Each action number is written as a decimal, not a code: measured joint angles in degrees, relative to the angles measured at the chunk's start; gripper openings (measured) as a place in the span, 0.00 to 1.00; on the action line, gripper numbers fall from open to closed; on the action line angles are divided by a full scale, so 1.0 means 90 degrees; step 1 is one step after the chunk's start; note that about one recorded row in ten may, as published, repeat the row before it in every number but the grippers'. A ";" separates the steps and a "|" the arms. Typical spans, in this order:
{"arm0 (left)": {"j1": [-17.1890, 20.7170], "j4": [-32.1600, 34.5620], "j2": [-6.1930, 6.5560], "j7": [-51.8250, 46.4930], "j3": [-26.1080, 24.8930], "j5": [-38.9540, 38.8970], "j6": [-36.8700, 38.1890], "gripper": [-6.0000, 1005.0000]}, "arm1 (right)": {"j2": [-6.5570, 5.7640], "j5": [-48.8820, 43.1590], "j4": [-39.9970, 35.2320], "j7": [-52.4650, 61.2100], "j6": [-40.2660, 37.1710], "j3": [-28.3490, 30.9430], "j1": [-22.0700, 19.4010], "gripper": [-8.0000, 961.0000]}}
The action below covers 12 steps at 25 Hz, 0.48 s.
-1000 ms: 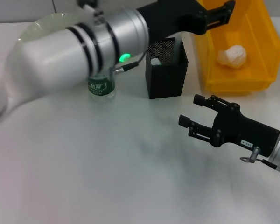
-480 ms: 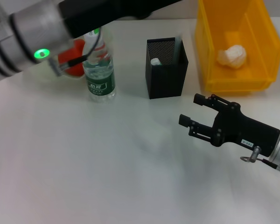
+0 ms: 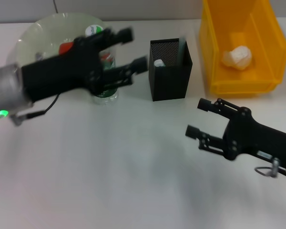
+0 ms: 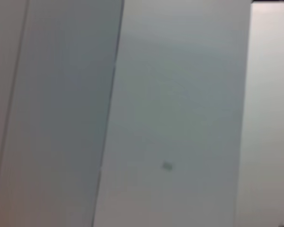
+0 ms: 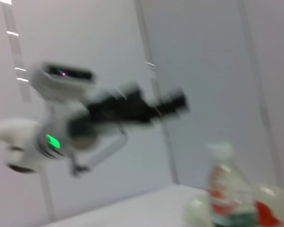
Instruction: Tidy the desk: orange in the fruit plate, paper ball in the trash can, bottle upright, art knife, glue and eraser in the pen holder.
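We find the left claw (image 3: 133, 50) spread wide and empty, raised in front of the upright bottle (image 3: 104, 71), the pen holder (image 3: 170, 69) just to its right. The orange (image 3: 66, 47) lies in the fruit plate (image 3: 38, 33) behind it. The right claw (image 3: 196, 117) is likewise wide and empty above the tabletop (image 3: 109, 167); beyond it the paper ball (image 3: 237, 57) sits in the trash can (image 3: 238, 86).

On the white table (image 3: 109, 181), the black metal-mesh square pen holder (image 3: 170, 71) stands between the upright clear plastic bottle (image 3: 105, 71) on its left and the yellow rectangular plastic trash can (image 3: 243, 81) on its right, which holds the crumpled white paper ball (image 3: 237, 57).
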 joint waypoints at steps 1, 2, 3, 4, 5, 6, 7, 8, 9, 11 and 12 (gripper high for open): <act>0.0119 0.0000 0.0003 0.0021 -0.0061 0.0096 0.0012 0.81 | -0.0031 -0.0087 -0.0078 0.0000 -0.0225 0.0009 -0.0041 0.80; 0.0119 0.0000 0.0003 0.0021 -0.0061 0.0096 0.0012 0.81 | -0.0054 -0.0200 -0.0169 0.0026 -0.0421 0.0024 -0.0081 0.80; 0.0275 0.0000 0.0023 0.0057 -0.0094 0.0170 0.0029 0.81 | -0.0065 -0.0291 -0.0263 0.0064 -0.0555 0.0037 -0.0115 0.80; 0.0345 -0.0002 0.0060 0.0078 -0.0103 0.0219 0.0056 0.81 | -0.0074 -0.0422 -0.0425 0.0164 -0.0650 0.0043 -0.0156 0.80; 0.0387 -0.0012 0.0091 0.0080 -0.0106 0.0245 0.0073 0.81 | -0.0077 -0.0557 -0.0587 0.0289 -0.0705 0.0046 -0.0195 0.80; 0.0387 -0.0012 0.0091 0.0080 -0.0106 0.0245 0.0073 0.80 | -0.0066 -0.0717 -0.0790 0.0433 -0.0728 0.0046 -0.0237 0.80; 0.0387 -0.0012 0.0091 0.0080 -0.0106 0.0245 0.0073 0.80 | -0.0047 -0.0875 -0.1000 0.0556 -0.0744 0.0048 -0.0280 0.80; 0.0467 -0.0053 0.0183 0.0074 -0.0111 0.0308 0.0127 0.80 | -0.0017 -0.1061 -0.1239 0.0698 -0.0754 0.0048 -0.0325 0.80; 0.0556 -0.0184 0.0383 0.0029 -0.0132 0.0478 0.0285 0.80 | 0.0036 -0.1294 -0.1560 0.0924 -0.0756 0.0047 -0.0384 0.80; 0.0585 -0.0261 0.0476 0.0018 -0.0163 0.0585 0.0389 0.80 | 0.0095 -0.1582 -0.2050 0.1294 -0.0737 0.0047 -0.0472 0.80; 0.0585 -0.0261 0.0476 0.0018 -0.0163 0.0585 0.0389 0.80 | 0.0119 -0.1724 -0.2322 0.1566 -0.0715 0.0047 -0.0511 0.80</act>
